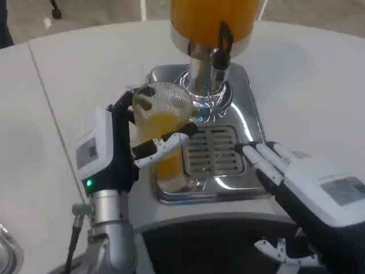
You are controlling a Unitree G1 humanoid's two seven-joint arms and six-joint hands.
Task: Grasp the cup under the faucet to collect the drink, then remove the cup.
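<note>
A clear plastic cup (161, 123) holding orange drink is gripped by my left hand (117, 142), fingers wrapped round its side. It is held above the left part of the chrome drip tray (234, 123), to the left of the faucet (221, 48). The faucet has a black lever and hangs from the dispenser's orange tank (214, 17). My right hand (308, 185) lies at the tray's front right corner, fingers stretched out together toward the slotted grate (214, 151), holding nothing.
The dispenser's chrome base stands in the middle of the white table (308, 74). A seam in the table runs down the left side. A bit of shiny metal object (8, 251) shows at the bottom left corner.
</note>
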